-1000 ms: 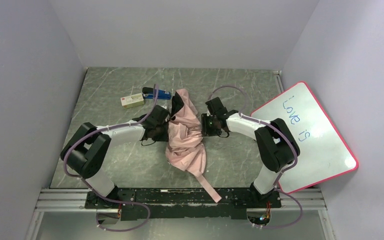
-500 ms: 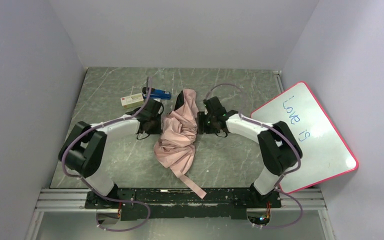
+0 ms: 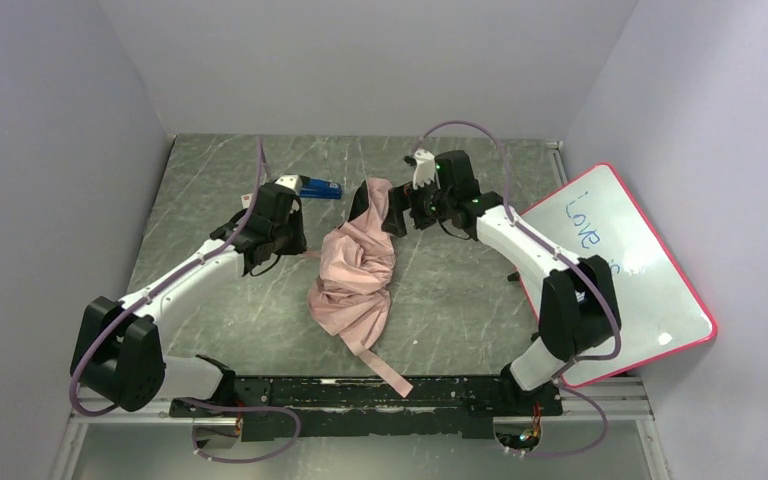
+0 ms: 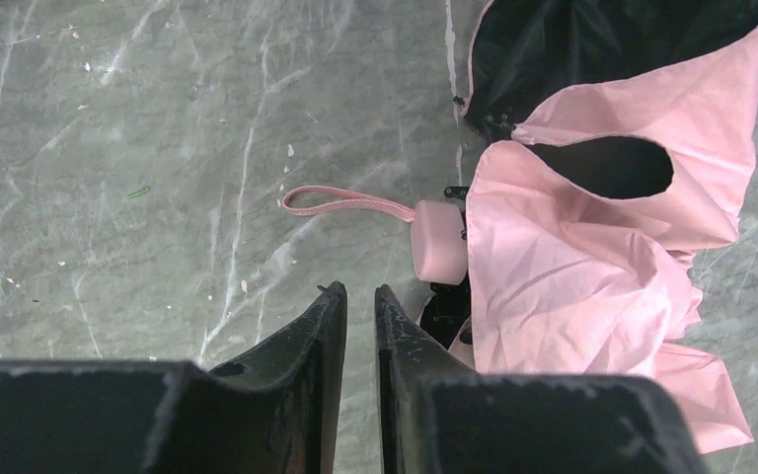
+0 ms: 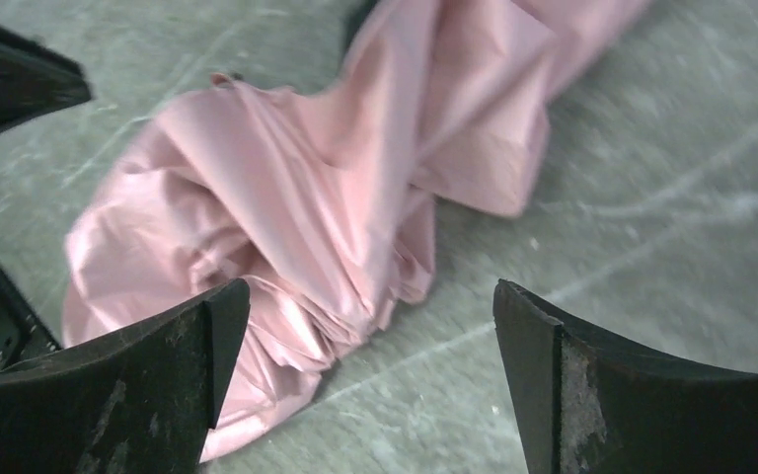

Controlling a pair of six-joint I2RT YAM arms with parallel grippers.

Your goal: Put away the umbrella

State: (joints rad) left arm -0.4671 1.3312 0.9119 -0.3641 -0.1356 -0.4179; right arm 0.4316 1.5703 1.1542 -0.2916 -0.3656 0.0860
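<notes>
Looking down, I see the umbrella crumpled on the worktop, its long axis running far to near. My left claw, nearly closed and empty, sits nearest, left of the handle. My right claw gapes empty above the far end.

From my seat both arms look alike: the left arm and the right arm have white link shells between chunky black joint housings. A thin purple cable runs along each (a small green light glows near the right wrist). The left gripper and right gripper have matte black curved fingers, scuffed grey at the edges.
</notes>
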